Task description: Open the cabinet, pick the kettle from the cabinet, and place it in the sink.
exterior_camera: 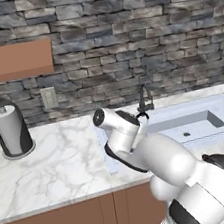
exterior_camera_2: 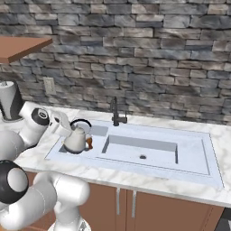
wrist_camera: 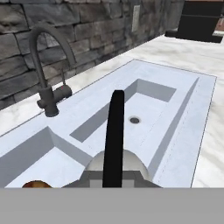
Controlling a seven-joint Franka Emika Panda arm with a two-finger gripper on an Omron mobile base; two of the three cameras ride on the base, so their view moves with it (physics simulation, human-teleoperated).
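Centre-left of right base view: jaws pinching kettle [exterior_camera_2: 76, 139] handle over sink [exterior_camera_2: 198, 153] left basin, placing; next lower, release.

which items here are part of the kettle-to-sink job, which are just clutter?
Job:
- kettle, in the left part of the sink, gripper shut on its handle
- sink

Bystanders:
- cabinet, its underside at upper left
- faucet
- paper towel roll on the counter
- wall outlet
- small orange thing beside the kettle
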